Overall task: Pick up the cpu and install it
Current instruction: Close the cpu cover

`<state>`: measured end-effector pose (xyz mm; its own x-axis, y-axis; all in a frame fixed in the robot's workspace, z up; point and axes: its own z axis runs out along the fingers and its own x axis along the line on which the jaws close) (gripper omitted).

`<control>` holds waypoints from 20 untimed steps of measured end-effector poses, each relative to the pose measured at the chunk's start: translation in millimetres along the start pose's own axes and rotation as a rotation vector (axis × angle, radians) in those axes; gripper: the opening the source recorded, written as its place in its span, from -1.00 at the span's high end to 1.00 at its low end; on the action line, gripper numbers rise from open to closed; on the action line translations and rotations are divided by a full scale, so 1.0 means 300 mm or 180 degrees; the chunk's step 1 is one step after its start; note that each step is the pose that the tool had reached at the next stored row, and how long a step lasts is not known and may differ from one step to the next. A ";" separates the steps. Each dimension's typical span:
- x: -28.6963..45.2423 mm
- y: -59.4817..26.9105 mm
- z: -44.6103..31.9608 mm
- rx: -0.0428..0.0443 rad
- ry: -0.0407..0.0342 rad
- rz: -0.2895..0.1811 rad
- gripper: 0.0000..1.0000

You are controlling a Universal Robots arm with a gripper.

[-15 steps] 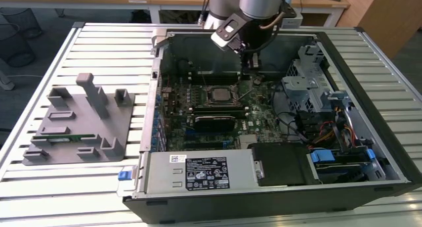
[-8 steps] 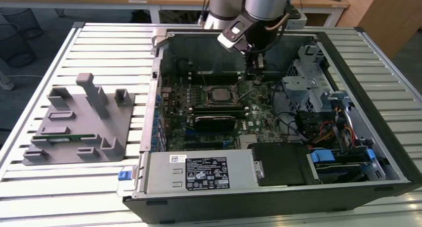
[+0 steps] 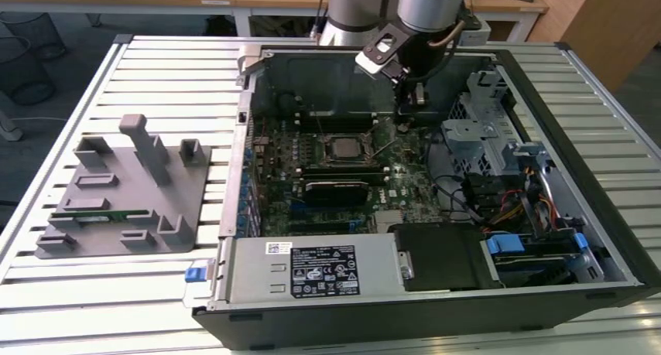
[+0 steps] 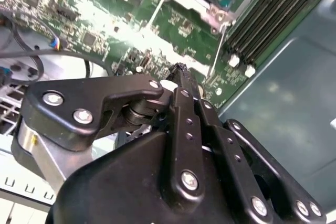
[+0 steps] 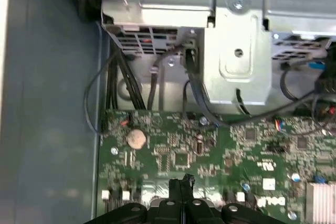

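One square cpu (image 3: 341,148) flat in its socket (image 4: 203,4), face up; jaws together, empty.

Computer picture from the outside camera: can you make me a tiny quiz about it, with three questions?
1. True or false: the cpu sits in the socket.
2. What lies on the grey fixture? A a green memory stick; B a screwdriver; C a cup.
3. Fill in: in both wrist views the fingers of the gripper are ____ (open or shut).
Key: 1 true; 2 A; 3 shut.
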<state>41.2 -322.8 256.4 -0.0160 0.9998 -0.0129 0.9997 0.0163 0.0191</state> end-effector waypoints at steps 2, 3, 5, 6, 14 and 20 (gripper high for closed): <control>0.006 0.009 0.006 0.0000 0.0001 0.0000 0.79; 0.007 0.011 0.011 0.0000 0.0001 0.0000 0.79; 0.007 0.011 0.022 0.0000 0.0000 0.0000 0.79; 0.007 0.011 0.028 0.0000 0.0000 0.0001 0.79; 0.007 -0.007 0.047 0.0000 0.0000 0.0000 0.79; 0.007 -0.047 0.049 0.0000 0.0000 0.0000 0.79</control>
<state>27.2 -321.1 241.5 -0.0159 0.9998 -0.0128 0.9997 0.0162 0.0191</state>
